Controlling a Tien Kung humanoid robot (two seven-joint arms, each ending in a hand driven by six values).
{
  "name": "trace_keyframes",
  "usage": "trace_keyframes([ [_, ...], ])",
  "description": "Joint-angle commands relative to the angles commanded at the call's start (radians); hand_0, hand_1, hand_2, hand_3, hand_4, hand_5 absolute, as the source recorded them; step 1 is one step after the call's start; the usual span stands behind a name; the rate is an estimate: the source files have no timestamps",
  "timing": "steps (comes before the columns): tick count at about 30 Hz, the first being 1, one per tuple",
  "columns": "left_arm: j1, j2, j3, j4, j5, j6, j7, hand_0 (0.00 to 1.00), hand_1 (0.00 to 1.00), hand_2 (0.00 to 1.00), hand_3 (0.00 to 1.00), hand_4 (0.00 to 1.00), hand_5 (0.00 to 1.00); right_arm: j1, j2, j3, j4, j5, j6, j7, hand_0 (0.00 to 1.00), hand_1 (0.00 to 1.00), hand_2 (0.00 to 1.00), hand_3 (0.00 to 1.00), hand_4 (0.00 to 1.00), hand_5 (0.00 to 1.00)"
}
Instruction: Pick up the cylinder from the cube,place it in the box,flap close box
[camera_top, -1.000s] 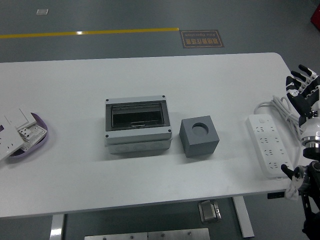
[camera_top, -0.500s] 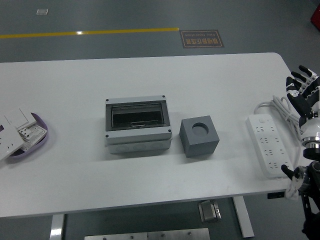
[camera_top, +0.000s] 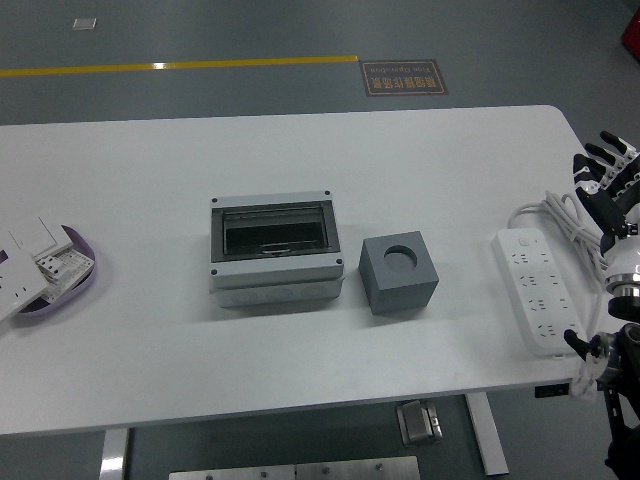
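A grey cube (camera_top: 400, 273) sits right of the table's middle, with a round hole in its top. A grey box (camera_top: 276, 252) with a dark transparent flap lying flat over its window stands just left of the cube. My right hand (camera_top: 607, 185) hovers at the far right edge of the table, fingers spread and empty, well apart from the cube. My left arm is out of view.
A white power strip (camera_top: 539, 290) with a coiled cable (camera_top: 568, 225) lies at the right, under my right hand. A purple tray (camera_top: 75, 282) with white switch parts sits at the left edge. The white table (camera_top: 300, 160) has bare room at the back.
Nothing has moved.
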Motion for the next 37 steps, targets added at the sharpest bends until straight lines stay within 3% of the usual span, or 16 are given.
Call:
trace_keyframes([
  [37,-0.006,0.002,0.013,0.000,-0.004,0.008,-0.001,0.601,0.583,0.557,0.600,0.665,0.251,0.000,0.003,-0.038,-0.001,0.016,0.026,-0.008,0.756,0.666,0.686,0.718,0.720,0.205],
])
